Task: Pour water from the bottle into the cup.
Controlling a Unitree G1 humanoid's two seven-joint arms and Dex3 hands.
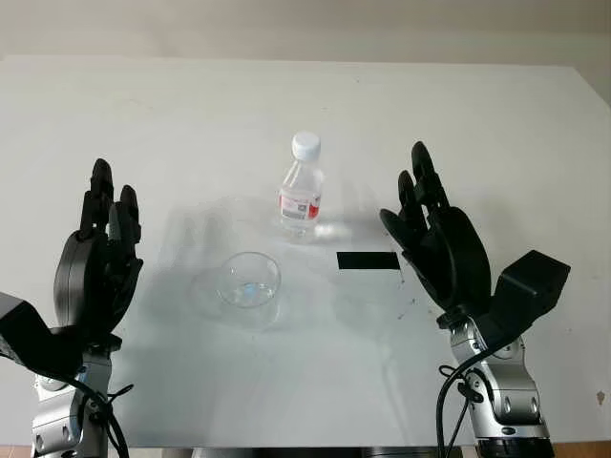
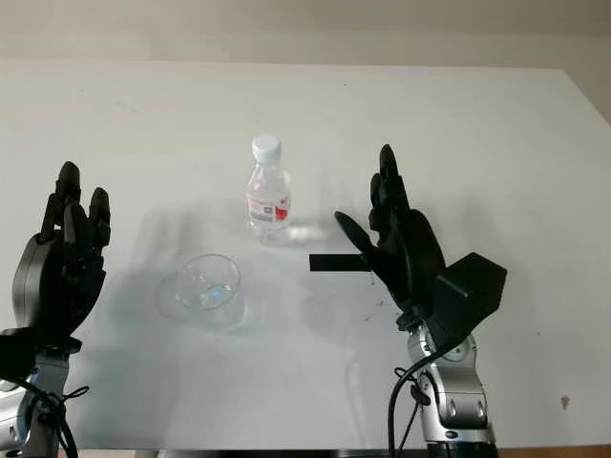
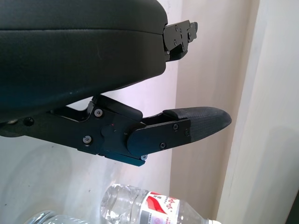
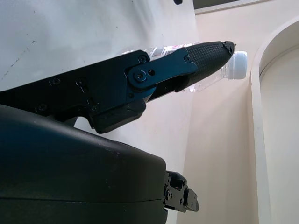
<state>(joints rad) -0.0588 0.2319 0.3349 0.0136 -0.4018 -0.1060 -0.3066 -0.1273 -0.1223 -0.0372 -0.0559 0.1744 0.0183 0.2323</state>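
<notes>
White table (image 1: 496, 124), matte, with a pale wall behind it and a black tape strip (image 1: 368, 260) on it. Clear plastic bottle (image 1: 302, 191), white cap, red label, upright at centre. Clear cup (image 1: 248, 280) just in front of it. My left hand (image 1: 95, 262) and right hand (image 1: 434, 239) flank them, released, holding nothing.

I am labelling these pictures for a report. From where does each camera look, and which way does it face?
Left eye view: on the head, facing down at the table; bottle, cup, open left hand, open right hand.
Right eye view: beside it, same scene.
Left wrist view: looks past its own hand toward the bottle.
Right wrist view: likewise.
All four views share the bottle.
</notes>
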